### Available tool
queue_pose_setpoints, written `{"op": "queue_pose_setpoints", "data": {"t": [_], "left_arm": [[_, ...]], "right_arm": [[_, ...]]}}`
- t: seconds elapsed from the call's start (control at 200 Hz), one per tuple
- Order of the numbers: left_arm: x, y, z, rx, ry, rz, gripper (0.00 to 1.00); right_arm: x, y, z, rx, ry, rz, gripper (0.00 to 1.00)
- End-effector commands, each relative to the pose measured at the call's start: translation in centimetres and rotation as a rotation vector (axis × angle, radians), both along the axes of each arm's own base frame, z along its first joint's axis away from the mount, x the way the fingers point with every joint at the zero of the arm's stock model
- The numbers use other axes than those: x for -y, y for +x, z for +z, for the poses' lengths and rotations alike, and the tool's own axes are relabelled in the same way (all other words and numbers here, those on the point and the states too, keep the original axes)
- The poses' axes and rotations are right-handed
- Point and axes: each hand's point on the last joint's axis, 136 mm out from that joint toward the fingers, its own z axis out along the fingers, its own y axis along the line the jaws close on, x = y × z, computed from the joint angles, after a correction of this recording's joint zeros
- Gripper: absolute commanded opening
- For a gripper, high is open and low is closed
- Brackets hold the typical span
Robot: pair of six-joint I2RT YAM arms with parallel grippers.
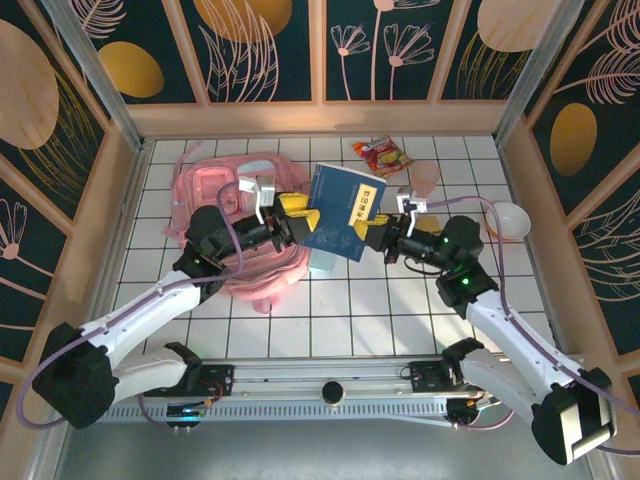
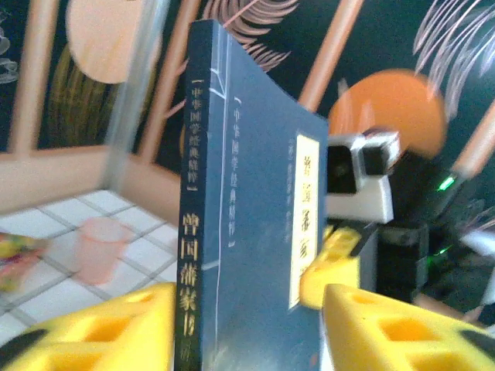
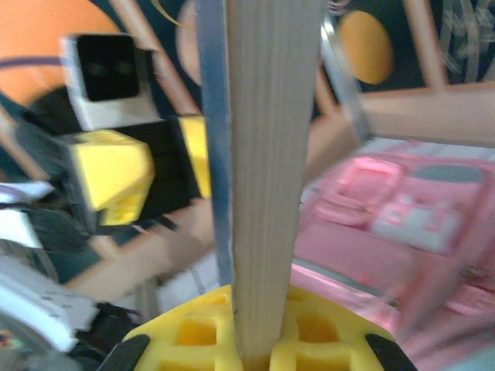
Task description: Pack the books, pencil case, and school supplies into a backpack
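Right claw [image 1: 380,234] grasps the book [image 1: 340,212], upright above the worktop [image 1: 360,300]. Left claw [image 1: 296,214], opposite, stands released around its spine. The backpack [image 1: 212,182] lies beneath the left claw, and nothing looks packed yet.

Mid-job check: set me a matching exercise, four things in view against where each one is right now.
Things
1. dark navy-blue flat book
2. large soft pink backpack
3. red-orange snack packet
4. translucent pink plastic cup

Places
A. upright between the packet and the white bowl
B. lying under the left arm
C. raised, clamped in the right pincer
D. lying flat just left of the cup in the top view

Pairs: 1-C, 2-B, 3-D, 4-A
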Motion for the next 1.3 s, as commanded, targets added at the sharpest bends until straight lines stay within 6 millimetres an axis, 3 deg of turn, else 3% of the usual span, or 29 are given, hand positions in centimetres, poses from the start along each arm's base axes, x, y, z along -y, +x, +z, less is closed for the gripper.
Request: {"op": "queue_pose_setpoints", "data": {"t": [0.0, 0.125, 0.375, 0.566, 0.746, 0.801, 0.881, 0.941, 1.001, 1.136, 1.296], "left_arm": [[-1.7, 0.6, -0.2, 0.194, 0.225, 0.129, 0.64], [-2.9, 0.2, -1.9, 0.349, 0.483, 0.141, 0.7], [-4.5, -0.1, -5.3, 0.53, 0.802, 0.09, 0.74], [-4.2, -0.1, -7.7, 0.501, 0.872, 0.018, 0.77], [-3.8, -0.4, -9.9, 0.461, 0.896, -0.055, 0.75], [-3.6, -0.6, -10.2, 0.458, 0.896, -0.074, 0.67], [-3.2, -1.1, -10.4, 0.453, 0.878, -0.111, 0.39], [-3.0, -1.4, -10.1, 0.457, 0.858, -0.127, 0.23], [-3.0, -0.9, -9.6, 0.444, 0.829, -0.079, 0.0], [-2.5, -0.8, -7.0, 0.435, 0.643, -0.044, 0.0], [-1.9, -1.9, -3.5, 0.419, 0.376, -0.108, 0.0]], "right_arm": [[1.9, 2.1, -2.3, 0.025, -0.243, -0.197, 0.0], [2.2, 3.1, -5.1, 0.031, -0.457, -0.25, 0.0], [-1.8, 2.0, -8.8, 0.181, -0.795, -0.098, 0.0], [-5.7, -0.5, -9.8, 0.373, -0.874, 0.096, 0.0], [-7.6, -1.3, -8.5, 0.457, -0.825, 0.169, 0.0], [-7.9, -1.5, -8.1, 0.481, -0.808, 0.181, 0.0], [-8.0, -1.5, -7.3, 0.509, -0.787, 0.173, 0.0], [-7.7, -1.3, -6.7, 0.521, -0.767, 0.149, 0.0], [-6.9, -1.0, -5.9, 0.515, -0.723, 0.108, 0.12], [-3.4, -0.7, -3.8, 0.444, -0.528, 0.009, 0.41], [0.6, -2.0, -1.9, 0.414, -0.304, -0.058, 0.61]]}}
